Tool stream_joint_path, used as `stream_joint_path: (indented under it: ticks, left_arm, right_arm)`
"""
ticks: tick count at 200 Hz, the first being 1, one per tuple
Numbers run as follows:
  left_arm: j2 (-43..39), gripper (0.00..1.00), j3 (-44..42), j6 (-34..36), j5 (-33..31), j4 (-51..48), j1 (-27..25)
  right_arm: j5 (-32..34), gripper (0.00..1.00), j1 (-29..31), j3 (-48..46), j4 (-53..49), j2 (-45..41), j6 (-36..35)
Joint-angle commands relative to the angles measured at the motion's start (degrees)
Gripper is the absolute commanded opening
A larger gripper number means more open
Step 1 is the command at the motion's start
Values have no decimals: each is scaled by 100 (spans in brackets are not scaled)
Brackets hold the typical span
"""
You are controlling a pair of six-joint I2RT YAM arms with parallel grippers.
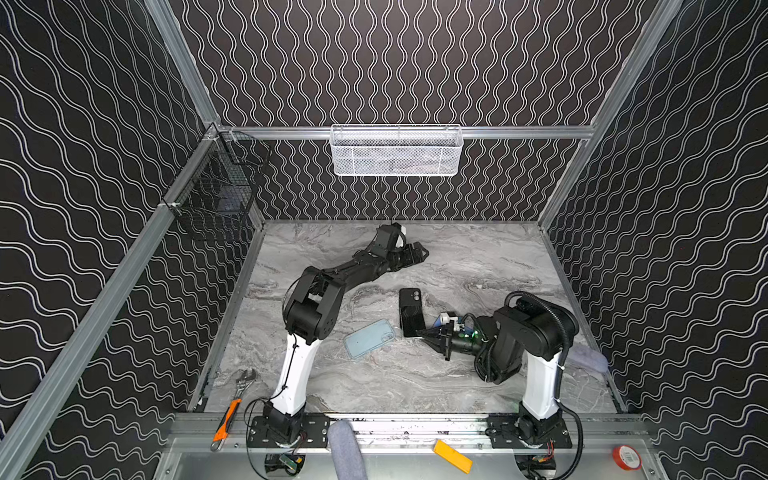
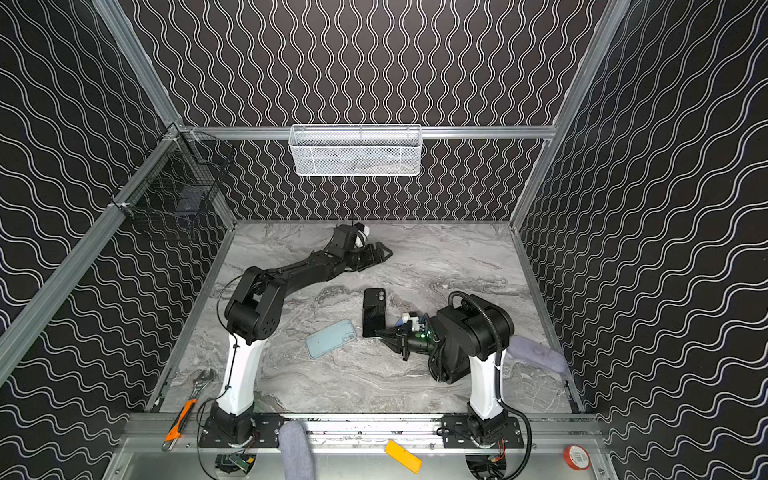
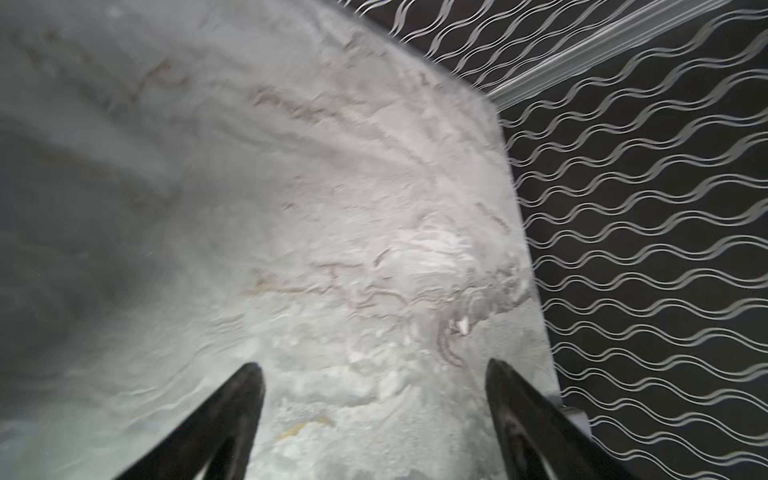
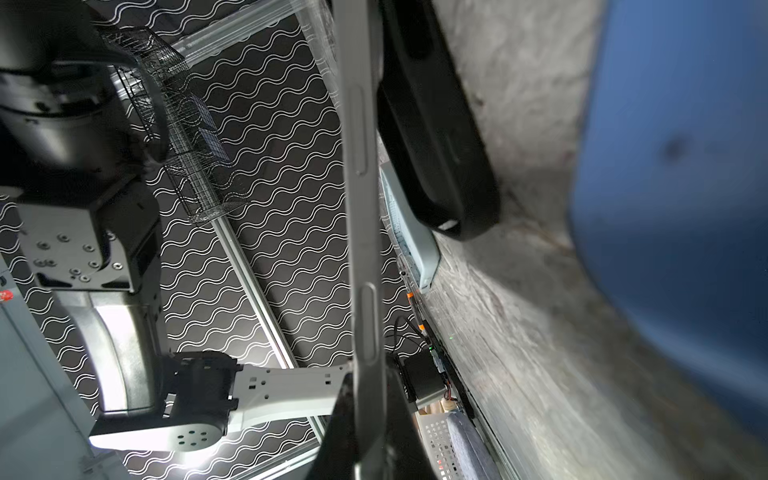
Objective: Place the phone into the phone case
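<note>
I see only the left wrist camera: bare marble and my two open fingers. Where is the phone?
Observer: The phone is near the middle of the table, and the right hand grips its near end.
Operator: And the case?
Observer: The phone case, light blue, lies flat beside the phone, on its left in both top views.
Operator: Is my left hand close to them?
Observer: No. The left hand is open and farther back than the phone, holding nothing.
</note>
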Motion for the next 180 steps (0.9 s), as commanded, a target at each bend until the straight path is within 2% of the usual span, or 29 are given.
stream_joint_path:
  ticks: [1, 35, 58, 106, 180]
  left_arm:
    - [61, 98, 33, -111, -18, -61, -3]
    - [-101, 98, -284, -219, -65, -26, -158]
    - [-165, 98, -237, -40, -299, -657, -277]
    - [-382, 98, -416, 194, -635, -1285, -398]
    - [8, 98, -73, 198, -514, -1420, -446]
  right_arm:
    - [150, 0, -15, -26, -15, 51, 402]
    - [158, 0, -15, -8, 77, 137, 442]
    - [157, 0, -24, 15, 97, 152, 458]
    - [141, 0, -51, 92, -159, 56, 296]
    - [149, 0, -59, 147, -850, -320, -51]
